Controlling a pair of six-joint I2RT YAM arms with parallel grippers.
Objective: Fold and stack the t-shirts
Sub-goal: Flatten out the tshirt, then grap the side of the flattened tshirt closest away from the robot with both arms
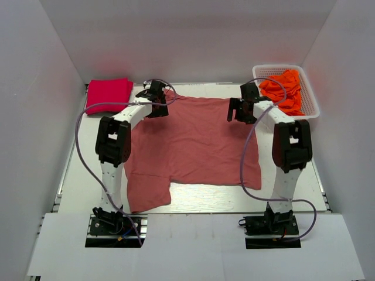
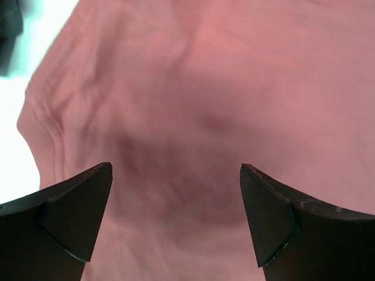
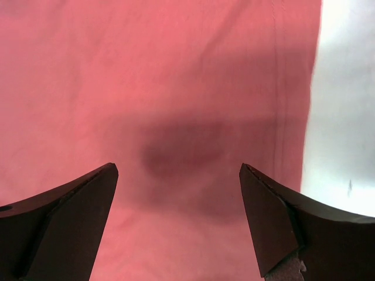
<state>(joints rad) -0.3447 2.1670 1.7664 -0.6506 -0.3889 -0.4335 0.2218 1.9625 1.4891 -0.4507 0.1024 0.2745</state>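
Salmon-pink t-shirt lies spread flat mid-table, its far edge under both arms. White basket at far right holds crumpled orange t-shirts; a folded crimson t-shirt sits far left. Left gripper and right gripper hang over the spread shirt's far corners, jaws wide apart, gripping nothing.
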